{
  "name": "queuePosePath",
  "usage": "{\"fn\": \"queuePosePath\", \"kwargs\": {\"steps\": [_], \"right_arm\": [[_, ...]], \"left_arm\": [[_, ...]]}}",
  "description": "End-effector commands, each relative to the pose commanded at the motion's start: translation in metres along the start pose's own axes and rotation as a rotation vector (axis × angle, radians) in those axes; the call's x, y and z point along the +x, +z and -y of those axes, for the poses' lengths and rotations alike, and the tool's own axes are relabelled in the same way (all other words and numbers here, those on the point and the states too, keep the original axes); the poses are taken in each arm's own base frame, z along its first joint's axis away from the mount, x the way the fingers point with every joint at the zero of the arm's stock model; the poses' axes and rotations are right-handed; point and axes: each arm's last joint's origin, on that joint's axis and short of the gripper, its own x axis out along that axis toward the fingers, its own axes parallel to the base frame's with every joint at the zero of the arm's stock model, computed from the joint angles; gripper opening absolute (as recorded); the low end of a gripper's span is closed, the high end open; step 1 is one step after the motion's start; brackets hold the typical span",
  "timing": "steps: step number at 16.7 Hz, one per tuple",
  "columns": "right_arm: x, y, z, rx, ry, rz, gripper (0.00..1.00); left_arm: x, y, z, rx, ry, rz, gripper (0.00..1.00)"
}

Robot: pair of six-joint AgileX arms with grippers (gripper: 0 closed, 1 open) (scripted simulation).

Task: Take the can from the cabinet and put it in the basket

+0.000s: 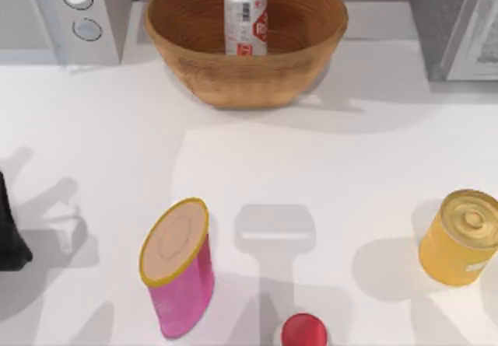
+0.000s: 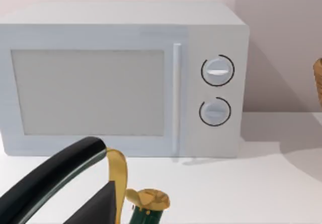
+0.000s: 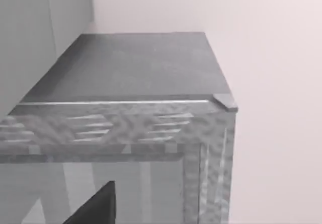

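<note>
- At the near edge of the table (image 1: pixel 327 167), a small red round cap (image 1: pixel 303 330) sits just right of a pink cylinder with a yellow rim (image 1: pixel 179 272), which leans a little
- Over on the right side stands a squat golden-yellow tin (image 1: pixel 461 237), well apart from both
- The left arm (image 1: pixel 9 233) shows as a dark shape at the table's left edge; its gripper (image 2: pixel 113 204) points toward the white appliance with two round knobs (image 2: pixel 126 78), and I cannot tell whether its pincer is spread or pressed together
- Further back, in the middle, sits the basket (image 1: pixel 246 66), with the can (image 1: pixel 246 21) standing upright inside, untouched by either arm
- At the far right corner stands the cabinet (image 1: pixel 455 27); the right wrist view looks onto its grey top (image 3: pixel 136 63), with a dark bit of the right gripper (image 3: pixel 98 206) at the edge, its pincer's state impossible to tell
</note>
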Motion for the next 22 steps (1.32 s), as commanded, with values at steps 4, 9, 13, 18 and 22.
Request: {"fn": "queuePosePath", "kwargs": {"steps": [4, 9, 13, 18, 22], "right_arm": [[-0.011, 0.027, -0.023, -0.017, 0.002, 0.011, 1.0], [-0.011, 0.028, -0.022, -0.019, -0.001, 0.012, 1.0], [0.007, 0.031, -0.036, -0.025, 0.0, 0.018, 1.0], [0.06, 0.034, -0.093, -0.025, 0.001, 0.026, 1.0], [0.092, 0.032, -0.172, -0.018, 0.0, 0.024, 1.0]], "left_arm": [[0.0, 0.0, 0.0, 0.0, 0.0, 0.0, 1.0], [0.0, 0.0, 0.0, 0.0, 0.0, 0.0, 1.0], [0.0, 0.0, 0.0, 0.0, 0.0, 0.0, 1.0], [0.0, 0.0, 0.0, 0.0, 0.0, 0.0, 1.0], [0.0, 0.0, 0.0, 0.0, 0.0, 0.0, 1.0]]}}
